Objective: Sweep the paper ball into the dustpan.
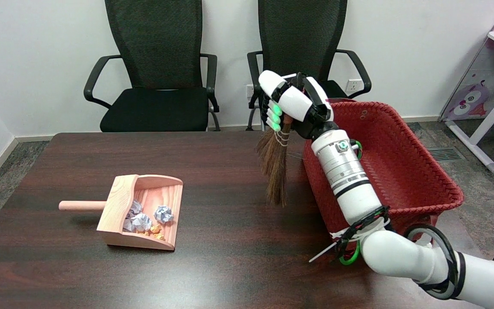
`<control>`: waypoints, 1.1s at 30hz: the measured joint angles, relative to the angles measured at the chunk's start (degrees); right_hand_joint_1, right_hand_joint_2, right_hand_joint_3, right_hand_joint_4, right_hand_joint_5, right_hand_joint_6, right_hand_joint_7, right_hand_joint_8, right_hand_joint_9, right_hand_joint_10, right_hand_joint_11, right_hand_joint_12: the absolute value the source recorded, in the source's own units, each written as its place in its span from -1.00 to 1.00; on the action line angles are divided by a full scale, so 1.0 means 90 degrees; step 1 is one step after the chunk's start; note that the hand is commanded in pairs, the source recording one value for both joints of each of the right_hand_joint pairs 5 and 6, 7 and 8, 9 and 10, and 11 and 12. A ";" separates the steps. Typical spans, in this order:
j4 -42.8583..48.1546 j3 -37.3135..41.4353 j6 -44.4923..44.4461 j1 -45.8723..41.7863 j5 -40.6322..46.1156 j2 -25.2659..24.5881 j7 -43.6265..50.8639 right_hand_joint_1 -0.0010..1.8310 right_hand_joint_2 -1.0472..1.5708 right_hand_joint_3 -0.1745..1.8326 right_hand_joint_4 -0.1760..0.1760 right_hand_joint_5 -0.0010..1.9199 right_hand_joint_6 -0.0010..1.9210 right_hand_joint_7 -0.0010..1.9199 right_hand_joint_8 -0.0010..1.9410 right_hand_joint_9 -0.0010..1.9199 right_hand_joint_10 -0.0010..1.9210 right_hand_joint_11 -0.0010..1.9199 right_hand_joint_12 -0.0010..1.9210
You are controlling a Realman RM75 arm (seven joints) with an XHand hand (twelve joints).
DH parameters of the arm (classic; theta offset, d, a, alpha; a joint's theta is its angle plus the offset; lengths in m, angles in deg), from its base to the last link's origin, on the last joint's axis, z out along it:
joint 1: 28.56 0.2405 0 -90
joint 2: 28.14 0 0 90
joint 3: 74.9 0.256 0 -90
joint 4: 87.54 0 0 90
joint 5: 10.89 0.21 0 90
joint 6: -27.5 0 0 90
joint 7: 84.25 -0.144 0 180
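Observation:
A wooden dustpan (120, 201) with a round handle pointing left lies on the dark table at the left. Inside it sit several crumpled paper balls (163, 213), bluish-white ones and small orange bits. My right hand (292, 105) is raised above the table's far right part and grips a small brown broom (275, 165) by its top. The bristles hang down with their tips just above the table, well right of the dustpan. The broom's handle is hidden inside the hand.
A red woven basket (418, 171) stands at the table's right edge, close behind my right forearm. Two black office chairs (157, 86) sit behind the table. A white shelf frame (493, 124) is at the far right.

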 measured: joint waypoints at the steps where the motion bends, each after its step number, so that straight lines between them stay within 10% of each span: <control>1: -0.0007 0.0002 0.0012 -0.0009 0.0002 0.0014 -0.0014 0.19 1.00 0.91 0.10 1.00 1.00 1.00 0.98 1.00 1.00 1.00 1.00; 33: -0.0081 -0.0108 0.0107 -0.0092 0.0036 0.0140 -0.0157 0.18 1.00 0.95 0.09 1.00 1.00 1.00 0.98 1.00 1.00 1.00 1.00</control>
